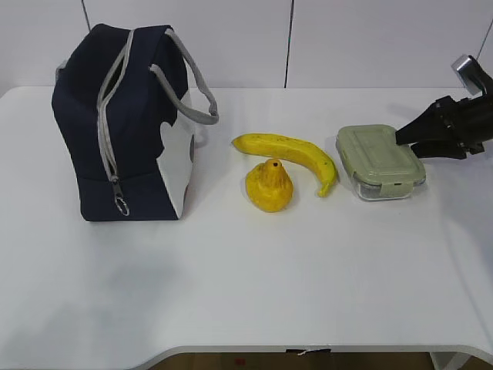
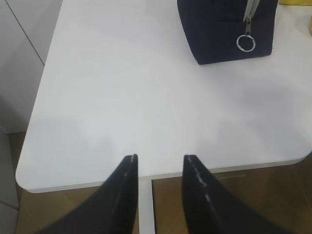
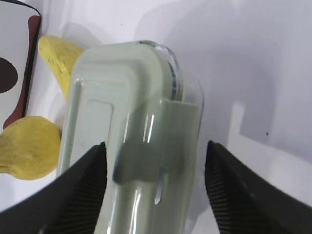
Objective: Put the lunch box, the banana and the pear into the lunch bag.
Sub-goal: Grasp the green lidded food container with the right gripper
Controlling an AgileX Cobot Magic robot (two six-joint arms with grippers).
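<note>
Your left end effector point(image 2: 160, 163) is open above the bench point(image 2: 122, 97) edge, and the lunch bag point(image 2: 219, 29) stands far ahead of it. The bag looks unzipped, so things can enter. Your right end effector point(image 3: 153, 156) is open over the lunch box point(image 3: 131, 126), its fingers on both sides; the banana point(image 3: 56, 56) and pear point(image 3: 27, 146) lie beyond it. The smooth lid may slip.
</note>
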